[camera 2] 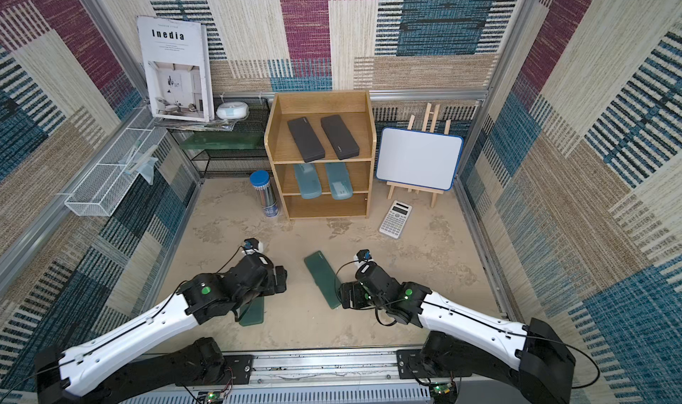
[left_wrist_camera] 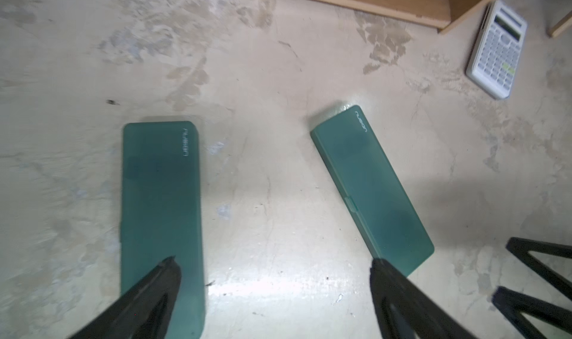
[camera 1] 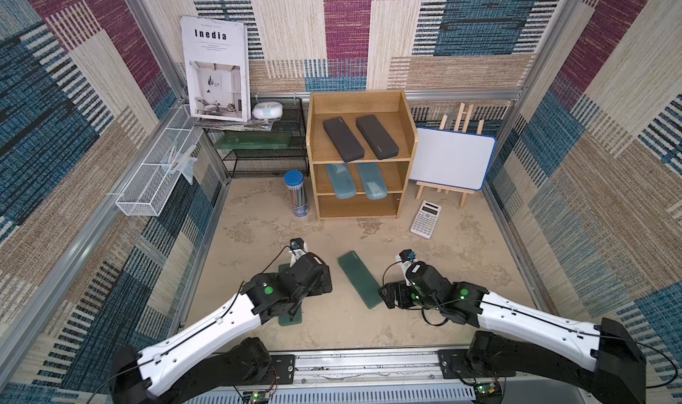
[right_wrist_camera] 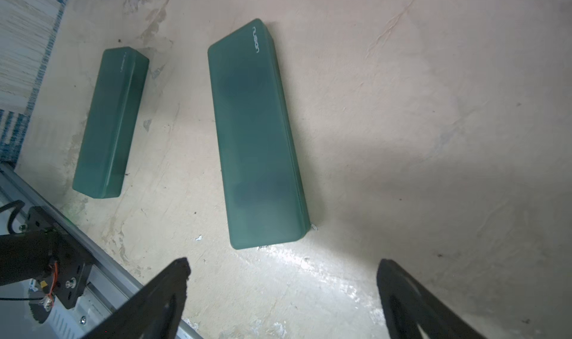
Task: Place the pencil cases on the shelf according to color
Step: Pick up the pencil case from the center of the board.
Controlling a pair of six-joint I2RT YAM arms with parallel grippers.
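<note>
While two black cases lie side by side on the top tier of the wooden shelf and two light blue cases fill the middle tier, both dark green ones lie flat on the worktop in front of it. Your left fingers are spread wide, grasping nothing — they hang high between the centre green case and the left one, most of which the left arm hides in both top views. The centre green case lies slanted between your two arms, apart from its twin. Your right fingers are released just as wide and hold nothing, poised just beside that case's near end. A white calculator rests on the worktop near the shelf's right side.
</note>
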